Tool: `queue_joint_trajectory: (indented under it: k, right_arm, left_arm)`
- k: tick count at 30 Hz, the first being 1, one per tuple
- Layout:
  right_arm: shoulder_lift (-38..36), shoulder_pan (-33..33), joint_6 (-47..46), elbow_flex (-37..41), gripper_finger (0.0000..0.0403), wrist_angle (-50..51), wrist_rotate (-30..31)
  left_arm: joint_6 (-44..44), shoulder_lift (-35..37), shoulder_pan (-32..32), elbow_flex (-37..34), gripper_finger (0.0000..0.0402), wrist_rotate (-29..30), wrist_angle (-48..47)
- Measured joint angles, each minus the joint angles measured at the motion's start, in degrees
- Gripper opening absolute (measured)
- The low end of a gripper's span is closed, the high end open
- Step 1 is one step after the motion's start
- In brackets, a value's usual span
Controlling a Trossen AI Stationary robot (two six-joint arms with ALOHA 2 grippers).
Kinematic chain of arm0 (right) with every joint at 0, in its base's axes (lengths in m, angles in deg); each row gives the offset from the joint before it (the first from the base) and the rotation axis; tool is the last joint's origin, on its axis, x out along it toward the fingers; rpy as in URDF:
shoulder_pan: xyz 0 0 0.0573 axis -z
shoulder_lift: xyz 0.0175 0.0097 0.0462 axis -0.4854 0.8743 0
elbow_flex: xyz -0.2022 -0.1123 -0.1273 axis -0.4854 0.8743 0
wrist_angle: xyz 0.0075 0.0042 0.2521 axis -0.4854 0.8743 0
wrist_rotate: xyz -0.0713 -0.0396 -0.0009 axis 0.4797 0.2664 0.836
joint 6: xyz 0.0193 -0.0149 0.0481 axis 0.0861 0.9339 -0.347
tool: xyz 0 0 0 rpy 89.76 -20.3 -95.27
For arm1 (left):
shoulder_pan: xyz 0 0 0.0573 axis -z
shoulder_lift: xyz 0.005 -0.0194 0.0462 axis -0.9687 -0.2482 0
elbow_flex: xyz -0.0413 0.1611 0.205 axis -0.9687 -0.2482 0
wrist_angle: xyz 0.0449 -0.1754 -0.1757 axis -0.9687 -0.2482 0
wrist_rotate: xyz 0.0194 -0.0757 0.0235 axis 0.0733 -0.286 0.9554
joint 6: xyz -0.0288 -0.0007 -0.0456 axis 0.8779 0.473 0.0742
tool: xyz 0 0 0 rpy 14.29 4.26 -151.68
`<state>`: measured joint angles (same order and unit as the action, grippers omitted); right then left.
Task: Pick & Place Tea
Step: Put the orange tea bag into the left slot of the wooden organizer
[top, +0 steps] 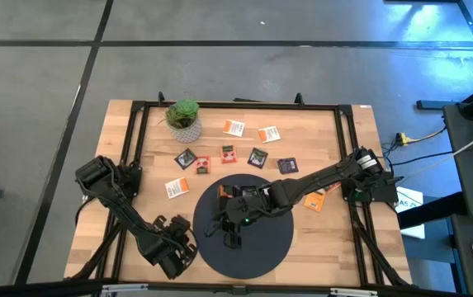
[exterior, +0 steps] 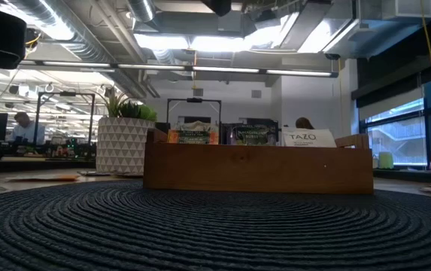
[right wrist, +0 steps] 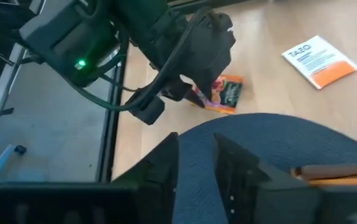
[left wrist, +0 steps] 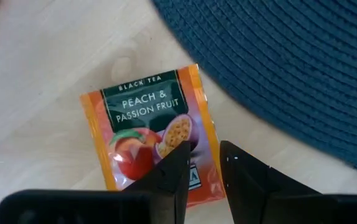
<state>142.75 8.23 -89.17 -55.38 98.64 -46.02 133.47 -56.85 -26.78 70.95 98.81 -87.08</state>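
An orange peach and passion fruit tea packet (left wrist: 147, 140) lies flat on the wood beside the dark round mat (left wrist: 290, 68). My left gripper (left wrist: 206, 168) stands over the packet's edge nearest the mat, its fingers narrowly open; the right wrist view shows it (right wrist: 200, 87) on that packet (right wrist: 227, 93). My right gripper (right wrist: 195, 162) hovers over the mat (top: 253, 252), narrowly open and empty. Several more packets (top: 257, 157) lie on the table's far half. The wooden tray (exterior: 259, 167) holds packets upright; in the high view the right arm covers it. My left gripper comes down from above over the orange packet's edge (left wrist: 210, 134) next to the mat. One fingertip (left wrist: 178, 158) shows in front of the packet's face. The packet lies flat on the table. I cannot tell whether the fingers touch it.
A potted plant (top: 184, 118) stands at the far left of the table. A white-orange packet (right wrist: 320, 59) lies on the wood beyond the mat. The tray's rim (right wrist: 337, 171) is close beside my right gripper. Black frame rails (top: 133, 148) run along the table's sides.
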Motion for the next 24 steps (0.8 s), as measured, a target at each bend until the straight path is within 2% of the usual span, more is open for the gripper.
queue_joint_trajectory:
  k: [7, 12, 14, 16, 19, 24]
  right_arm:
    - [0.1, -3.2, -0.9, 0.0, 0.0151, 0.7, 2.1]
    - [1.6, -5.4, -0.7, 0.0, 0.0159, -1.4, 8.3]
    - [3.2, -6.1, -0.8, 0.0, 0.0159, -4.8, 9.7]
    - [5.4, -6.5, -1.5, 0.0, 0.0159, -8.6, 8.9]
    - [9.7, -6.5, -3.9, 0.0, 0.0155, -14.4, 4.5]
    - [15.4, -5.8, -5.1, 0.1, 0.0148, -19.4, 1.0]
  left_arm:
    - [5.3, -0.6, 2.6, 0.1, 0.0084, 1.9, 6.6]
    - [-2.2, -1.2, 5.1, 0.2, 0.0084, -2.2, 18.7]
    - [-4.9, -1.9, 6.2, 0.2, 0.0084, -2.0, 21.1]
    - [-6.7, -2.3, 7.2, 0.2, 0.0084, -0.1, 22.0]
    - [-6.8, -1.8, 8.1, 0.0, 0.0084, 2.4, 22.2]
    - [-9.0, 2.1, 9.0, -0.1, 0.0084, 1.7, 21.6]
